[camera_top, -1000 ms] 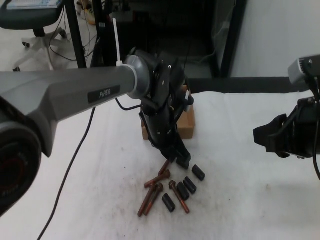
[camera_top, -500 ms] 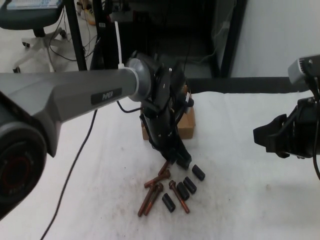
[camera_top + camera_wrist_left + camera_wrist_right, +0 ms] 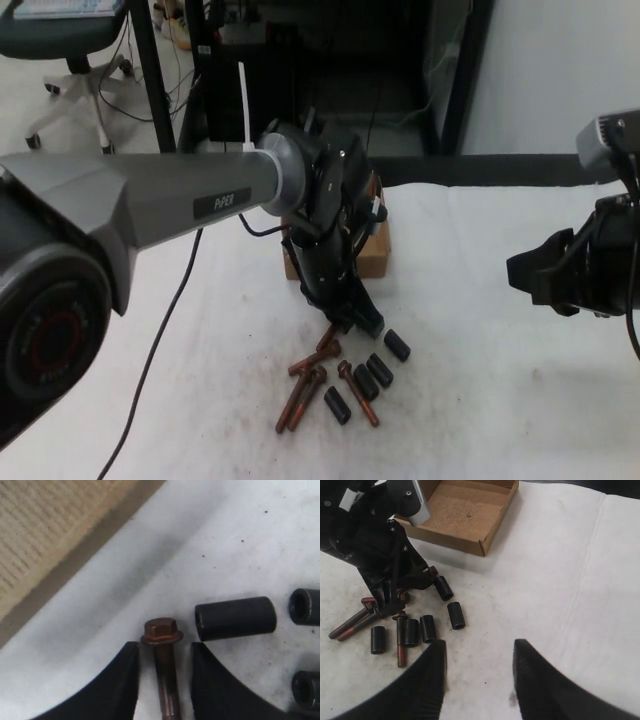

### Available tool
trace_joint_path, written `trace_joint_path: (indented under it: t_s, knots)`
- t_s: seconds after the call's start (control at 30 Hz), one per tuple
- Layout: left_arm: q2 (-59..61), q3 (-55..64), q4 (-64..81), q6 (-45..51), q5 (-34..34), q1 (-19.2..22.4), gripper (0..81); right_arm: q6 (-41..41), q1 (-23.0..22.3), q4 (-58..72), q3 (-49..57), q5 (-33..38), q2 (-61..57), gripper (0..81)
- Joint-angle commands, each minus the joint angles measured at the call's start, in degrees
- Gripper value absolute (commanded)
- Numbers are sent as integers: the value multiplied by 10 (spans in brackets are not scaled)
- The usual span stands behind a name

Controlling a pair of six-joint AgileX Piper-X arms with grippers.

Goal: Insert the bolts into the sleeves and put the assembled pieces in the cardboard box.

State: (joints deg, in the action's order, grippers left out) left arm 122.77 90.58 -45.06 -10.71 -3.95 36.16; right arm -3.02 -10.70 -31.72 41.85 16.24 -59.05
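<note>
Five bolts [image 3: 398, 640] and five sleeves [image 3: 456, 615] lie clustered on the table [image 3: 560, 580], just near of the cardboard box [image 3: 465, 510]. The left hand [image 3: 165, 647] is spread astride one bolt [image 3: 166, 685], which lies near-to-far with its head toward the box. The right hand [image 3: 479, 645] hangs spread at the right.

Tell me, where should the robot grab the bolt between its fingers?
Probably on the shaft, just below the head, coming from above. The bolt lies flat on the white cloth, so its long sides are free, and the left gripper straddles them.

high camera behind, facing forward-down; wrist cameras nearer, left closest; sleeves [image 3: 379, 370] [image 3: 235, 618] [image 3: 456, 615] shared by all
</note>
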Motion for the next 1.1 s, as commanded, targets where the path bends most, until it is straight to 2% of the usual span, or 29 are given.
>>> trace_joint_path:
  t_s: [0.0, 0.17, 0.23, 0.3, 0.37, 0.53, 0.67, 0.83, 1.0, 1.07]
  knots:
    - [-1, 3, -7, 5, 4, 3, 316, -4, -1, 2, 5, 0, 5, 401]
    - [-1, 3, -11, 5, 4, 3, 316, -4, -1, 2, 5, 0, 5, 401]
    - [-1, 3, -7, 5, 4, 3, 288, -4, -1, 2, 5, 0, 5, 401]
    - [-1, 3, -2, 5, 4, 3, 180, -4, -1, 2, 5, 0, 5, 398]
    - [-1, 3, -2, 5, 4, 3, 5, -4, -1, 2, 5, 0, 5, 381]
    - [-5, 7, -15, 6, 4, 3, 3, -4, -1, 2, 5, 0, 5, 330]
    - [-28, 27, -68, 20, 4, -1, 3, -4, -1, 3, 5, 0, 5, 333]
    - [-114, 30, -78, 22, 4, -7, 4, -4, -1, 20, 5, 6, 5, 333]
    - [-233, 8, -66, 28, 4, -19, 3, 9, -1, 54, 5, 101, -2, 333]
    - [-285, -11, -74, 46, 4, -27, 3, 26, -1, 67, 5, 119, -14, 333]
